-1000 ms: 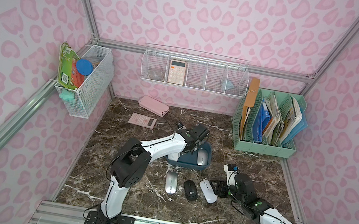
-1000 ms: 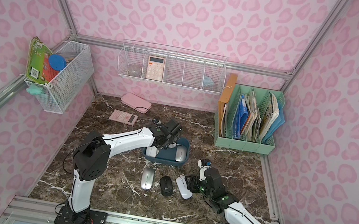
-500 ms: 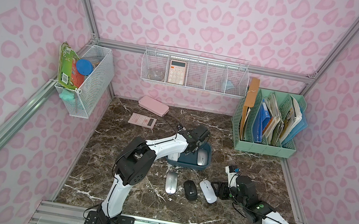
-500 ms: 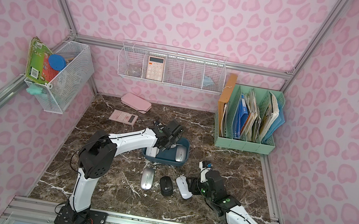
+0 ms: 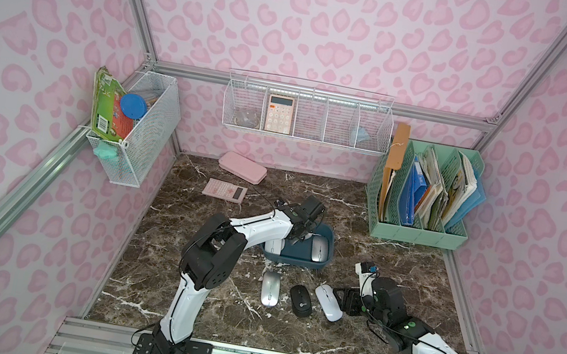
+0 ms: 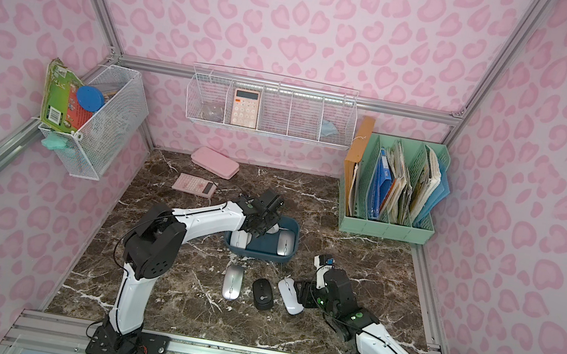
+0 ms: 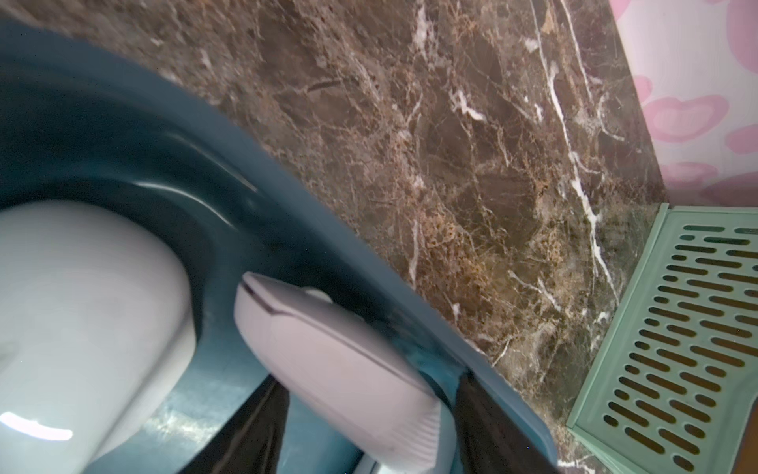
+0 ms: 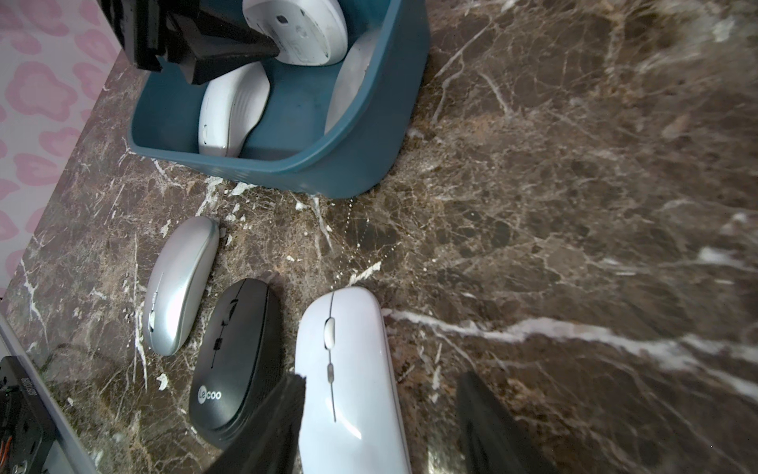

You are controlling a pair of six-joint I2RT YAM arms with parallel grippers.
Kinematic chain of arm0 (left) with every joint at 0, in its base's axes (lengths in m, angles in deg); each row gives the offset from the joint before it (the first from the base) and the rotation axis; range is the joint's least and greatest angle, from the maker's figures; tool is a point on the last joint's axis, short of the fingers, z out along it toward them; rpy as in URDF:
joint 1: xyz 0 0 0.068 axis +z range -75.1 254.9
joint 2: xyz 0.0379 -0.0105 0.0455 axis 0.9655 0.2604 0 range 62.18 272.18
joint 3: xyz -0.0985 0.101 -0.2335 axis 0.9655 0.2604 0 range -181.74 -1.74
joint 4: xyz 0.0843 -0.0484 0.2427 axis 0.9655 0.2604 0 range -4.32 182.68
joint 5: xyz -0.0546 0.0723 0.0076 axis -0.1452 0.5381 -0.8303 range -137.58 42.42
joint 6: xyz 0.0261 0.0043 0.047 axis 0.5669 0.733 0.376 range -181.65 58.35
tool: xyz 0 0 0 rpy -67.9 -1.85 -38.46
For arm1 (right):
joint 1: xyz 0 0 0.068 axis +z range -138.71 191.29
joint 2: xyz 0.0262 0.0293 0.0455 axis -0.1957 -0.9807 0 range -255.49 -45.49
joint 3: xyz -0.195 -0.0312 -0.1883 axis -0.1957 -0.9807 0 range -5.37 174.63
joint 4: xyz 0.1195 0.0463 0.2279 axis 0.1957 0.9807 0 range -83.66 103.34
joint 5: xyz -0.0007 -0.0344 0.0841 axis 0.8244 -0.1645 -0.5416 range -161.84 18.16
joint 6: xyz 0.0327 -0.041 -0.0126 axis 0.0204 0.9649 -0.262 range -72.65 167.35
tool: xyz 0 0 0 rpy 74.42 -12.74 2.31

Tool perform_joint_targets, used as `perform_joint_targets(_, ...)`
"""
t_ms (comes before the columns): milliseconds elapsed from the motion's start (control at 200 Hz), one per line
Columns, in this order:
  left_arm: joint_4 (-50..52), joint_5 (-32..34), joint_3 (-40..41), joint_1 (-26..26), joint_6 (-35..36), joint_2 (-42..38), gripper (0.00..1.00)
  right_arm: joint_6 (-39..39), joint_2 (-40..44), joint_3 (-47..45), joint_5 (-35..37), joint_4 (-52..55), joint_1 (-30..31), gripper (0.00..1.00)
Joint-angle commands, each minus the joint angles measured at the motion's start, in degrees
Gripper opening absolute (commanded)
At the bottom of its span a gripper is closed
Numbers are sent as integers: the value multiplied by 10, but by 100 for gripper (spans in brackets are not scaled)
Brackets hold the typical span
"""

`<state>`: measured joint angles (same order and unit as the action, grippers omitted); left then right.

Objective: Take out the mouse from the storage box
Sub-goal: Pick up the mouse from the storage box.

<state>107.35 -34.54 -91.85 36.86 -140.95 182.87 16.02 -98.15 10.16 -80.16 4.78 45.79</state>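
The dark teal storage box stands mid-table. My left gripper reaches down into its far side. In the left wrist view my left gripper has its fingers part open around a pale mouse tipped on edge by the box rim. The right wrist view shows that mouse's underside. Two more mice, white and silver, lie inside the box. My right gripper is open low over the table, beside a white mouse.
A silver mouse, a black mouse and the white mouse lie in a row in front of the box. A mint-green file rack stands back right. A pink case and a pink calculator lie back left.
My left arm has shifted slightly at the box and its jaws have narrowed around the pale mouse. The right arm has barely moved.
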Motion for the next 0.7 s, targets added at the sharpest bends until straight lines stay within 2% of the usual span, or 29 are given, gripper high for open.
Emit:
perform_joint_targets(0,-7,-22,-9,6,6,13,73,3,-4,5,-2,-9,0,62)
perform_joint_targets(150,-2,-49,-11,10,-2,30,75,3,-11,6,3,-8,1,63)
perform_joint_targets(265,-4,-51,-5,10,-4,33,71,0,-11,2,6,-13,0,63)
perform_joint_targets(485,3,-34,6,10,12,15,58,-1,-21,2,6,-20,1,62)
perform_joint_targets(600,8,-25,20,10,17,-1,48,-2,-31,7,5,-21,0,62)
perform_joint_targets(695,2,-17,41,9,14,-13,47,-1,-39,7,2,-30,0,62)
